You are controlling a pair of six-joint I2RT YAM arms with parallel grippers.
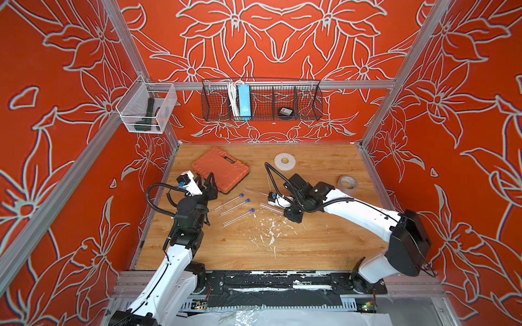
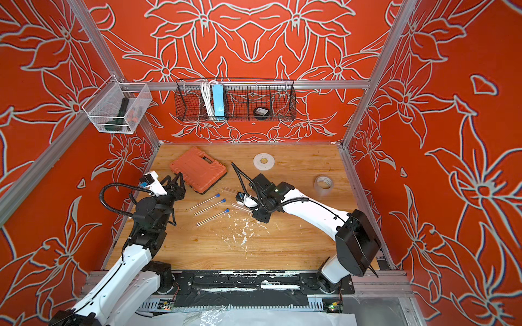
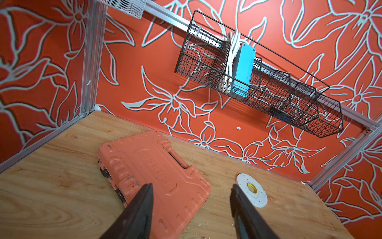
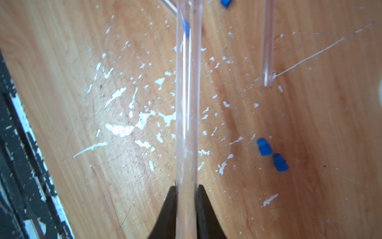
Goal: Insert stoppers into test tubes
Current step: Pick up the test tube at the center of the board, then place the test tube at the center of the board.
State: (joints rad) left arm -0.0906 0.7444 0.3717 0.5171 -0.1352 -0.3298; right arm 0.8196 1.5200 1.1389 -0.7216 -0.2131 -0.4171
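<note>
Three test tubes [image 1: 235, 207] lie side by side on the table [image 1: 310, 242], just beside the orange tool case [image 1: 220, 169], off its corner toward the right arm. Each is clear and pencil-thin, with a blue stopper [image 1: 248, 200] seated in its end toward the right arm.

The bare tube [image 4: 268, 41] lies closer to that same case corner, uncapped.

Two loose stoppers [image 4: 264, 147] sit nearly touching on the wood. They're stubby, ribbed and bright blue, out past the bare tube from the case. You won't see them in the top views; the right wrist covers them.

Your right gripper [image 4: 187, 186] is clamped on the fifth tube [image 4: 187, 103], jaws nearly together and tight on both sides. That tube is clear with white smears and sticks straight out of the jaws toward the capped three. Can't tell if it touches the table.

Your left gripper [image 3: 191, 184] is spread wide. Nothing is between the jaws and they touch nothing. It hangs over the case's edge nearest the left arm.
</note>
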